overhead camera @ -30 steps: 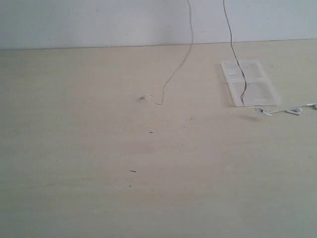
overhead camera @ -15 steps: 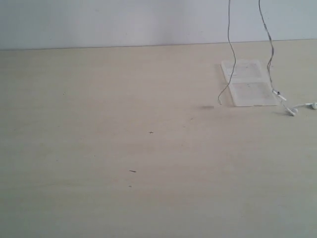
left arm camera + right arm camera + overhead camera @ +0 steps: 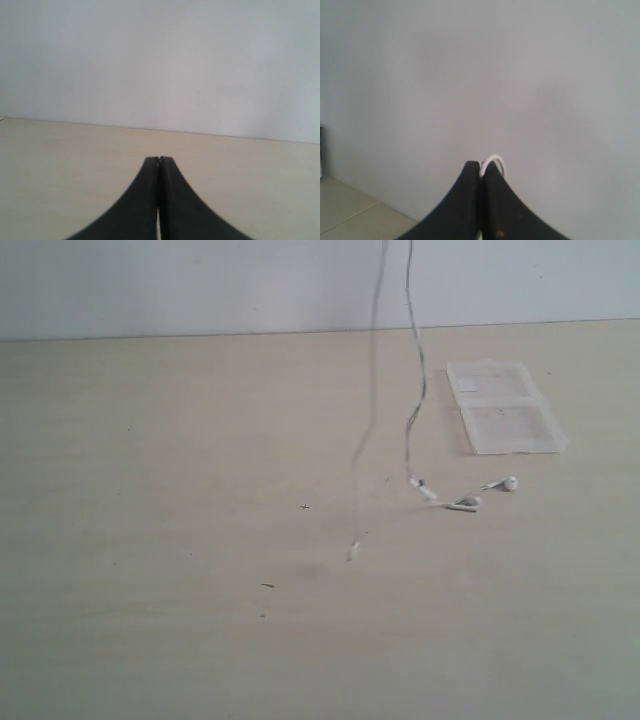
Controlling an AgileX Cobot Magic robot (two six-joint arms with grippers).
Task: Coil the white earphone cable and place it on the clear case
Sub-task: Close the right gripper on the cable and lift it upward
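The white earphone cable (image 3: 410, 390) hangs from above the picture in two strands. One strand reaches the table, where its two earbuds (image 3: 465, 503) lie left of and in front of the clear case (image 3: 505, 408). The other strand, blurred, dangles with its plug end (image 3: 352, 552) just over the table. The case lies flat and open, with no cable on it. My right gripper (image 3: 480, 163) is shut on the cable, and a small white loop (image 3: 495, 160) pokes out over one fingertip. My left gripper (image 3: 159, 159) is shut with nothing showing at its tips. Neither gripper appears in the exterior view.
A light wooden table (image 3: 200, 540) fills the exterior view, with a pale wall (image 3: 200, 280) behind it. A few small dark specks (image 3: 268, 586) mark the tabletop.
The hanging strands have swung left, off the case. The earbuds were dragged from the case's right front corner to its left front. The plug end has swung left and toward the front.
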